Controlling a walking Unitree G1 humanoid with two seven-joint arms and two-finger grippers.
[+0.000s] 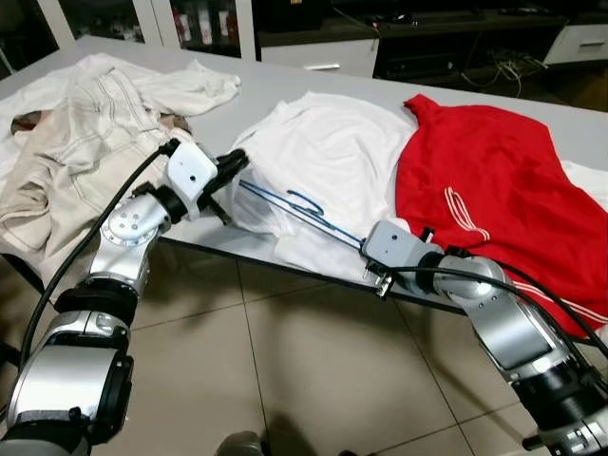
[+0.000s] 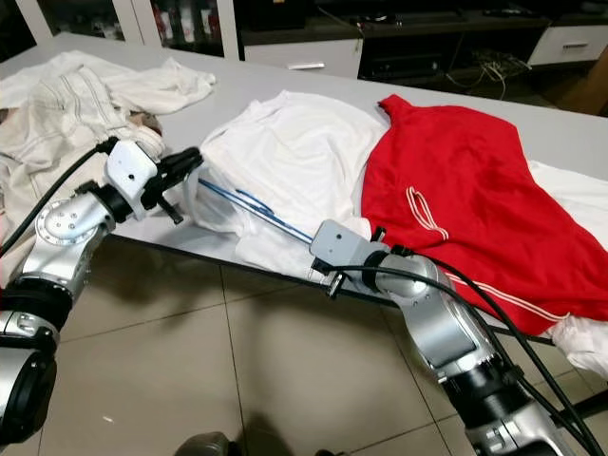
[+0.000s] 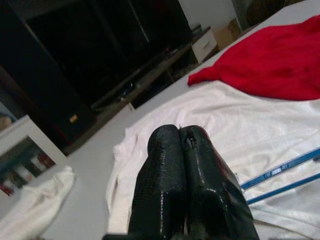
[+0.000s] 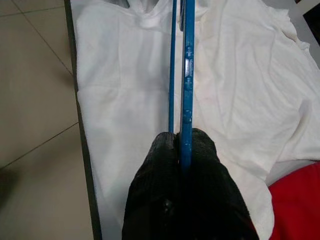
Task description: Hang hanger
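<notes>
A thin blue wire hanger [image 1: 294,211] lies slanted across a white T-shirt [image 1: 323,152] spread on the grey table [image 1: 256,95]. My right gripper [image 1: 365,245] is at the table's front edge and is shut on the hanger's near end; in the right wrist view the blue wires [image 4: 187,65] run straight out from between the fingertips [image 4: 200,145]. My left gripper [image 1: 236,161] is at the shirt's left edge by the hanger's far end. Its fingers [image 3: 165,145] are pressed together just above the cloth, and nothing shows between them.
A red shirt [image 1: 484,180] overlaps the white one on the right. A heap of beige and cream clothes [image 1: 85,123] covers the table's left part. Tiled floor [image 1: 285,361] lies below the front edge. Dark cabinets [image 1: 427,28] stand behind the table.
</notes>
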